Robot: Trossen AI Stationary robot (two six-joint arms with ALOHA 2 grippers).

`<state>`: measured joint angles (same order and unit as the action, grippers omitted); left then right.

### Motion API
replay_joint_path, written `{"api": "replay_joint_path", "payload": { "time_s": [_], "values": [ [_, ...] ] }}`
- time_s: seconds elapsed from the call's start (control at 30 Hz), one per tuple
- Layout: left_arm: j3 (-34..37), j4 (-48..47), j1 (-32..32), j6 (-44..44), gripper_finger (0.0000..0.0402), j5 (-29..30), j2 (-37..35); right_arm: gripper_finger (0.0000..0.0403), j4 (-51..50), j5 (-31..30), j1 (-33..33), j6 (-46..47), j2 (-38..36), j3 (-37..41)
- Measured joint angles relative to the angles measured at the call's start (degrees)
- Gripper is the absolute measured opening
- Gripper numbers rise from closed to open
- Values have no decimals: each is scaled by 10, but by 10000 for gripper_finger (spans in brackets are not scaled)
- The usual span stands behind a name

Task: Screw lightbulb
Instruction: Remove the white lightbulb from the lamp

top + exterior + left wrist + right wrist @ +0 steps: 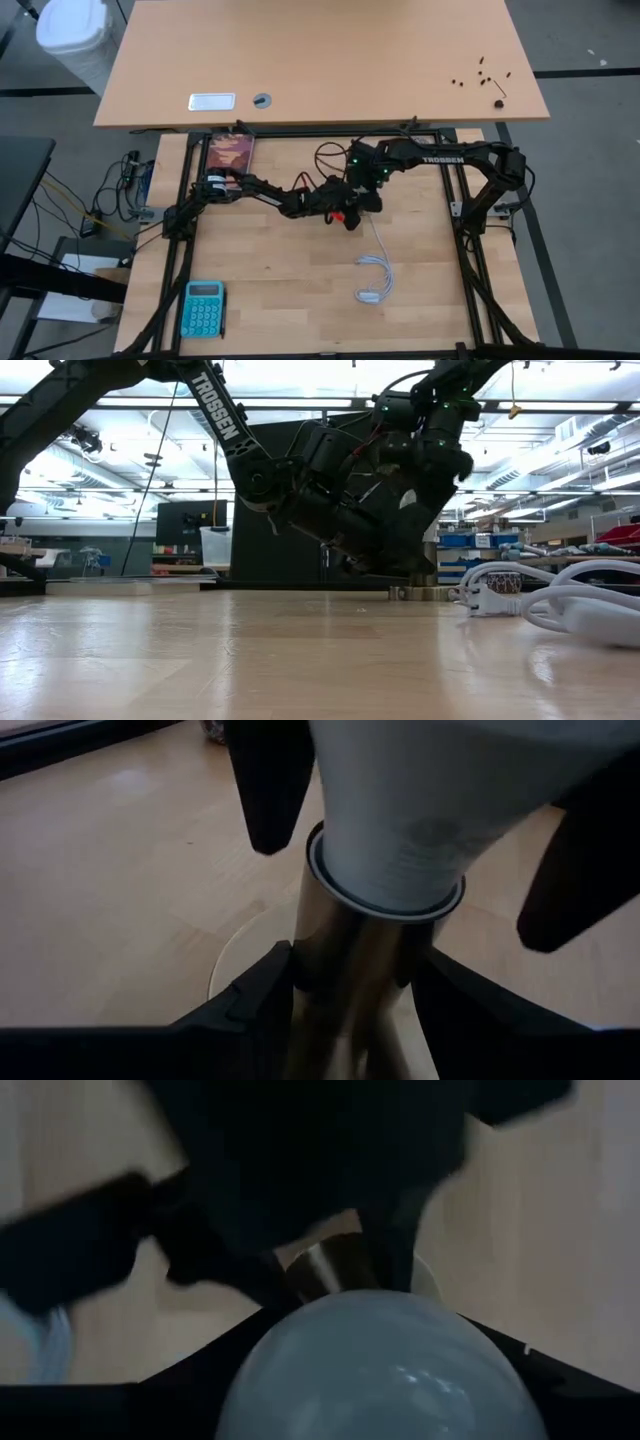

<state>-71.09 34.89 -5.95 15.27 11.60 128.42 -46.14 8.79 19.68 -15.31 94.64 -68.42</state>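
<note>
A: What do you see on the left?

B: A blue calculator point(203, 308) lies near the front left corner of the tabletop point(300, 290). A dark reddish book point(232, 153) lies at the back left.

A: And the left arm?

B: It reaches from the left side to the middle. The left claw point(350, 985) is closed part way around a shiny metal tube, the socket point(345, 960). One dark finger sits on each side of it.

A: Where is the lightbulb?

B: The lightbulb point(420, 810) is in the middle of the tabletop, right on top of the socket. Its white neck meets the metal at a thin ring. The left wrist view shows that well.

A: Who holds it?

B: The right claw point(375, 1380) does. It comes in from the right and meets the left claw in the middle. Its fingers sit around the round white dome point(380, 1370), one on each side. They are closed part way on the bulb. In the left wrist view they show as two dark fingers point(270, 790) beside the white glass.

A: Is the bulb all the way in?

B: I cannot tell. The metal screw part is hidden, maybe inside the socket.

A: What is on the right?

B: A white cable point(375, 275) curls on the tabletop, just in front of the claws. In the low view it lies at the right with a white plug point(490, 600). Behind our tabletop stands a bigger desk point(320, 60) with some small dark bits point(485, 75) near its right end.
</note>
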Motion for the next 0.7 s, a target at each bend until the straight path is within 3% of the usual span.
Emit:
{"api": "replay_joint_path", "payload": {
  "time_s": [0.27, 0.37, 0.47, 0.7],
  "values": [
    [0, -1, 0, 2, 187, -5, 0, 276, 10, -11, -7, -294, 1, -2],
    [0, 0, 1, 2, 187, -8, 0, 285, 14, -12, -13, -351, 0, 0],
    [0, 0, 1, 2, 187, -9, 0, 285, 18, -12, -19, -346, 0, 0],
    [0, 0, 1, 2, 187, -9, 0, 286, -3, -62, -34, -185, -4, -13]
  ]
}}
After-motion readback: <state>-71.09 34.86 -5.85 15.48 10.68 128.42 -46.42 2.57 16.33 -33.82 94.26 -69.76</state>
